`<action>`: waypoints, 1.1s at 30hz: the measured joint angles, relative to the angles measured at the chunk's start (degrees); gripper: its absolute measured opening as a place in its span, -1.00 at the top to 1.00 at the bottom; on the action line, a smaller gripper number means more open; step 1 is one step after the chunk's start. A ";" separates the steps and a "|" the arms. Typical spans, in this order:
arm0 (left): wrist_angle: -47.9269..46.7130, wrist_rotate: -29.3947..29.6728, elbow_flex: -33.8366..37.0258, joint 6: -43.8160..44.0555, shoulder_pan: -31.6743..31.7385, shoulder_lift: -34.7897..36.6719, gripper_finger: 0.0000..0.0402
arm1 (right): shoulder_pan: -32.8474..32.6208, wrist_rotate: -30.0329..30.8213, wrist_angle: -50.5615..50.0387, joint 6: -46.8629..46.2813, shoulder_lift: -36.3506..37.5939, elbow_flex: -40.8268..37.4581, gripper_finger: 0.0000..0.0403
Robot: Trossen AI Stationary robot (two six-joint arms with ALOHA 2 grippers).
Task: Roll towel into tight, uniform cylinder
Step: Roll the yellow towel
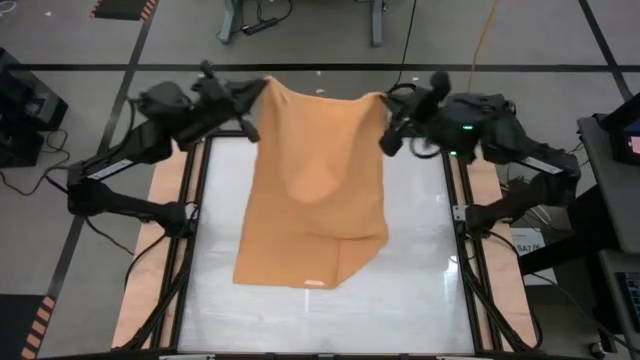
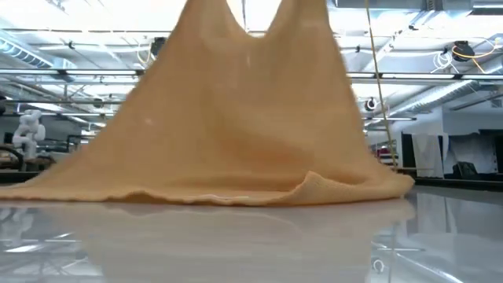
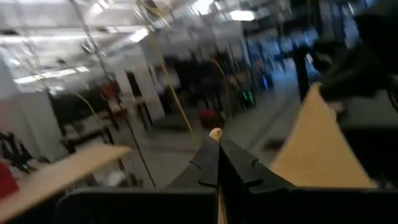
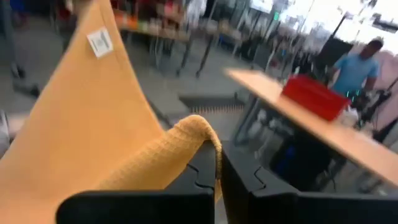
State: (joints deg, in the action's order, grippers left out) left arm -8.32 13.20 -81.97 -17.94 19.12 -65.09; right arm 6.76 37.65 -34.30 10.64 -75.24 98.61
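Observation:
The orange-tan towel hangs between my two grippers over the table's far edge. Its lower part lies spread on the white table top, with the near right corner folded over. A small white tag shows near the near edge. My left gripper is shut on the far left corner and my right gripper on the far right corner. In the low view the towel rises out of the picture and both grippers are hidden. My left gripper pinches the towel's far left corner between its two fingers; only a small tip of cloth sticks out past the fingertips. The fingers point about level. The cloth runs from there down to the table. My right gripper pinches the towel's far right corner between its two fingers, and the cloth bunches into a small hump over the fingertips. The fingers point about level. The towel spreads away from the hold toward the other arm and down to the table.
Black rails and a wooden border frame the table on both sides. Beyond the table stand a person in a blue shirt and a bench with a red bin.

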 joint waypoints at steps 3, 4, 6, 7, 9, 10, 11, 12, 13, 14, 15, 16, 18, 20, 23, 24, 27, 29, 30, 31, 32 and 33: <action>-4.03 -0.87 0.00 -1.62 0.39 -1.06 0.99 | 2.34 -2.22 -2.63 0.47 -3.05 -0.03 1.00; -4.99 -0.94 0.00 -2.19 0.37 -1.29 0.99 | 2.93 -2.52 -3.13 1.31 -4.04 -0.04 1.00; -6.78 -0.91 0.00 -3.70 0.37 -1.37 0.99 | 4.03 -3.21 -3.92 3.88 -5.83 -0.04 1.00; -7.32 -0.59 0.00 -4.70 0.37 -1.33 0.99 | 4.55 -3.20 -4.20 5.28 -6.74 -0.04 1.00; -8.47 0.44 0.00 -5.81 0.37 -1.22 0.99 | 5.63 -3.29 -4.43 8.34 -8.60 -0.04 1.00; -9.26 0.64 0.00 -6.17 0.37 -1.22 0.99 | 6.16 -3.53 -4.44 9.75 -9.47 -0.04 1.00; -10.42 0.74 0.00 -6.28 0.37 -1.22 0.99 | 6.67 -3.58 -4.42 10.92 -10.34 -0.04 1.00; -11.89 0.81 0.00 -6.20 0.37 -1.24 0.99 | 7.20 -3.62 -4.39 11.44 -11.08 -0.04 1.00; -13.48 0.82 0.00 -5.36 0.37 -1.24 0.99 | 7.77 -3.87 -4.45 11.50 -11.66 -0.04 1.00; -14.92 0.82 0.00 -4.61 0.37 -1.24 0.99 | 8.22 -4.90 -4.77 11.20 -12.18 -0.04 1.00; -16.30 0.84 0.00 -3.27 0.37 -1.26 0.99 | 8.59 -6.35 -5.36 10.21 -12.66 -0.04 1.00; -17.53 0.84 0.00 -1.53 0.37 -1.26 0.99 | 8.96 -7.92 -5.97 8.42 -12.89 -0.04 1.00; -19.10 0.85 0.00 1.99 0.37 -1.29 0.99 | 9.45 -11.14 -6.95 3.57 -13.20 -0.04 1.00; -20.13 0.86 0.00 5.37 0.37 -1.28 0.99 | 9.42 -12.47 -6.39 -2.93 -13.38 -0.04 1.00; -21.16 0.86 0.00 11.42 0.37 -1.28 0.99 | 9.36 -12.49 -6.19 -12.41 -13.38 -0.04 1.00; -21.63 0.86 0.00 13.54 0.37 -1.28 0.99 | 9.20 -12.55 -6.24 -15.73 -13.38 -0.04 1.00; -21.83 -0.27 0.00 19.87 0.37 -1.27 0.99 | 8.53 -13.30 -6.32 -23.69 -13.38 -0.04 1.00; -21.81 -2.54 0.00 23.47 0.32 -1.26 0.99 | 7.98 -15.01 -6.25 -28.21 -13.38 -0.04 1.00; -21.81 -3.54 0.00 25.03 0.25 -1.26 0.99 | 7.67 -15.77 -6.31 -30.28 -13.38 -0.04 1.00; -21.82 -4.37 0.00 26.24 0.23 -1.26 0.99 | 7.43 -16.62 -6.30 -32.13 -13.38 -0.04 1.00; -21.83 -5.01 0.00 26.99 0.21 -1.26 0.99 | 7.14 -17.81 -6.22 -33.43 -13.38 -0.04 1.00; -21.81 -5.35 0.00 28.01 0.09 -1.26 0.99 | 6.90 -18.70 -6.21 -34.28 -13.38 -0.04 1.00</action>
State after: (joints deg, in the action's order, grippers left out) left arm -30.13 7.85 -81.97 10.07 19.21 -66.35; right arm 13.66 18.94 -40.51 -23.63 -88.62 98.56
